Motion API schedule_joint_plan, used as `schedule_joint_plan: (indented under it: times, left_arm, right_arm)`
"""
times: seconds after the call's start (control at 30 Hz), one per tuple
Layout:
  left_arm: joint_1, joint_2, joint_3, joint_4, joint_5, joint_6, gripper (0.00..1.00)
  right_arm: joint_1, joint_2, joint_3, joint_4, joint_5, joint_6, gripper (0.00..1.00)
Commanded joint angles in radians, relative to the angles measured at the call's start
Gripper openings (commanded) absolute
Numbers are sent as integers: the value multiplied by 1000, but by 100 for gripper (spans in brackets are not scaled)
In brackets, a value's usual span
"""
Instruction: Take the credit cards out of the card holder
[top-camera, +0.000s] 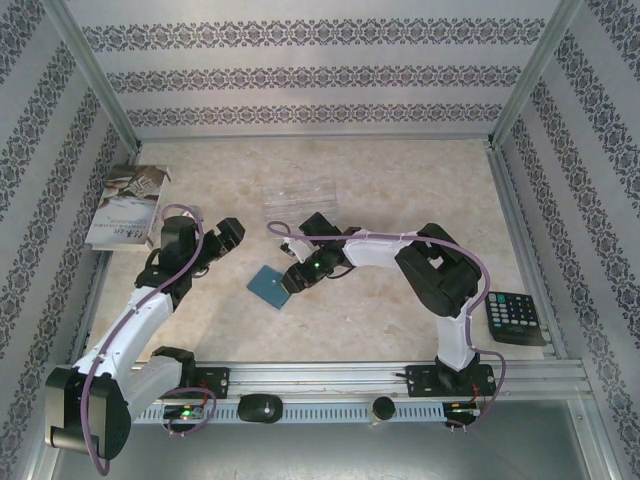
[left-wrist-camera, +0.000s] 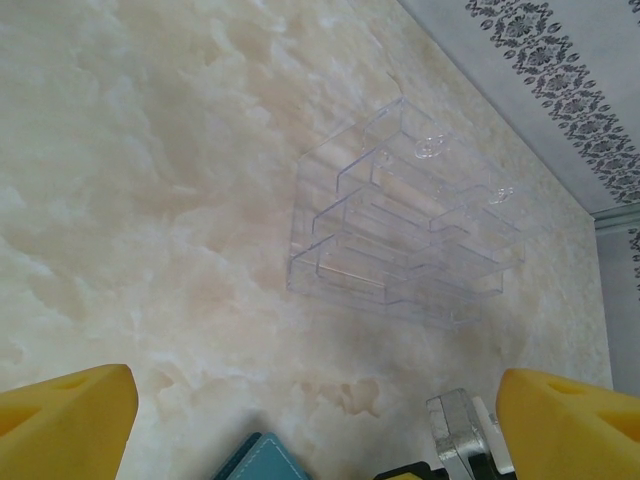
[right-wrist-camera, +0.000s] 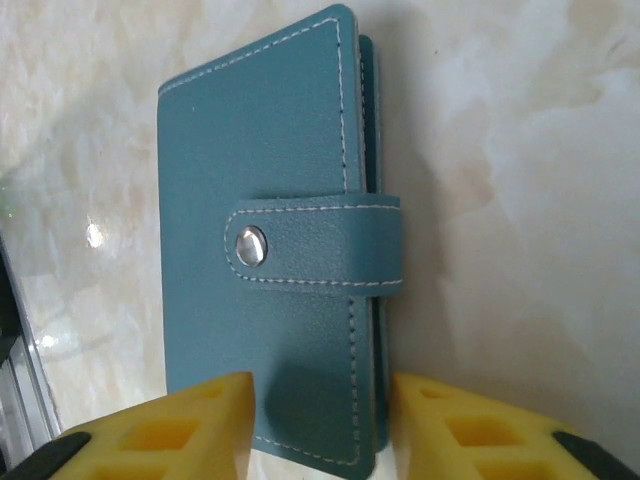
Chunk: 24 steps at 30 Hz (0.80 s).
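straddling one end of the card holder (right-wrist-camera: 280, 180), which lay snapped shut mid-table, the right gripper (right-wrist-camera: 320, 420) sat half-closed, grip unclear, one pad (right-wrist-camera: 190, 425) over the cover, so squeezing could've skidded it away; left gripper (left-wrist-camera: 318, 420) hung released.

You worked in a robot lab cell: aluminium frame (top-camera: 92, 75), patterned wall panels (top-camera: 320, 70), arms (top-camera: 440, 275) bolted to a rail (top-camera: 330, 378).

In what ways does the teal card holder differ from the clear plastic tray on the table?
The card holder is opaque teal with white stitching; the tray is see-through. The card holder is shut by a snap tab; the tray is open, split into compartments. Both lie on the marbled table.
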Motion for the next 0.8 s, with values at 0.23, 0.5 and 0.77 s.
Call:
schedule_joint_plan:
  times: [0.23,0.5,0.77]
  left_arm:
    - [-3,17,-16,-6,40,20,93]
    - [-4,5,-122,169,165,-42,91]
    - [-34,145,-244,646,320,-180,84]
  right_arm:
    - [-2,-4,-8,47,-22,48,0]
    - [-66,-159,-130,240,19,202,0]
    - [-109,-260,-199,413,-7,361,0]
